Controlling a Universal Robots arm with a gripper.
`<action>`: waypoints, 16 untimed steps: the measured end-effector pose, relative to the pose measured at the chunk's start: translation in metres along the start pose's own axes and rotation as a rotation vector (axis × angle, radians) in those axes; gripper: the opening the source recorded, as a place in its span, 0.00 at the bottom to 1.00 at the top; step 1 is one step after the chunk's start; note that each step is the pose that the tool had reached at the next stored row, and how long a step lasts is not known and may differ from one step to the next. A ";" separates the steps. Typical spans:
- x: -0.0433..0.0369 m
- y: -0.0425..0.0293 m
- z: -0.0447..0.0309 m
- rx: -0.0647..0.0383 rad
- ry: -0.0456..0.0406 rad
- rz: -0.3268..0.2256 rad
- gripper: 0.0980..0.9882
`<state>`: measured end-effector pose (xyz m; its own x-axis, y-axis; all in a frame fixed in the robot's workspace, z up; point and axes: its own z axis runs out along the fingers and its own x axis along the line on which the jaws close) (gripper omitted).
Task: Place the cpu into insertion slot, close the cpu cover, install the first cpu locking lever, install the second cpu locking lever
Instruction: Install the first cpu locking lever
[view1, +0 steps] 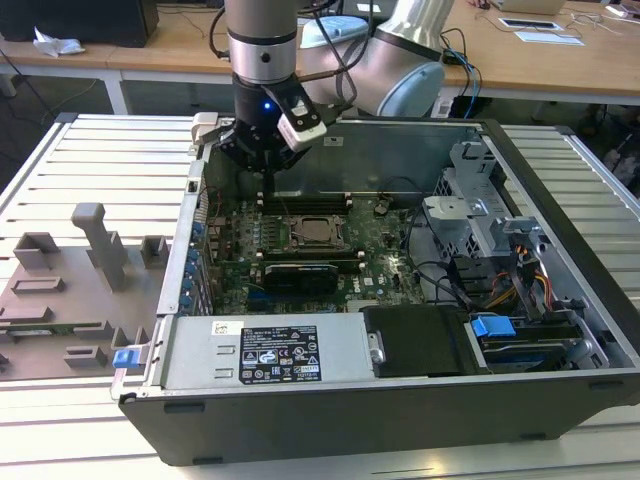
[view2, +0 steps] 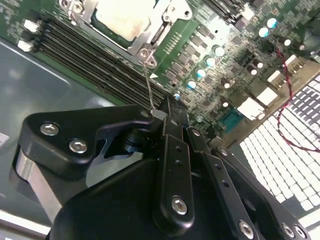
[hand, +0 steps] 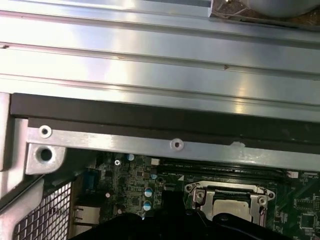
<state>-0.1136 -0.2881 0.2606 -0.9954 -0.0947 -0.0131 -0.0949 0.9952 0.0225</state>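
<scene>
In the exterior view, the gripper (view1: 265, 160) is hanging over the motherboard (view1: 385, 245) just behind the insertion slot (view1: 313, 218), inside the open computer case (view1: 560, 200). The cpu (view1: 315, 233) is sitting in that slot already.

In the second wrist view, the fingers are pressing together on the free end of a thin wire locking lever (view2: 148, 82). It is running from a corner of the slot to the fingertips, so the claw seems to be pinching it closed. The cpu cover (view2: 135, 44) is lying flat around the chip, and the memory slots (view2: 85, 55) are running just beside the slot, under the lever.

In the first wrist view, the cpu (hand: 232, 211) is showing through the cover's window, with the case rim (hand: 150, 142) beyond the slot.

The grip is looking narrow. I judge the springy wire could be slipping out and snapping back, leaving the cover unlocked. A path slightly off the slot's catch could be bending the lever, or dragging the fingertips into the memory slots beside the slot.
</scene>
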 end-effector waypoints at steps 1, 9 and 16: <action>-0.0047 -0.0004 0.0003 -0.001 0.0007 0.000 0.01; -0.0258 -0.0024 0.0012 -0.001 0.0057 0.000 0.01; -0.0400 -0.0038 0.0023 -0.002 0.0102 0.000 0.01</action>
<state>-0.0734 -0.2881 0.2587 -0.9955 -0.0948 -0.0029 -0.0949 0.9952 0.0245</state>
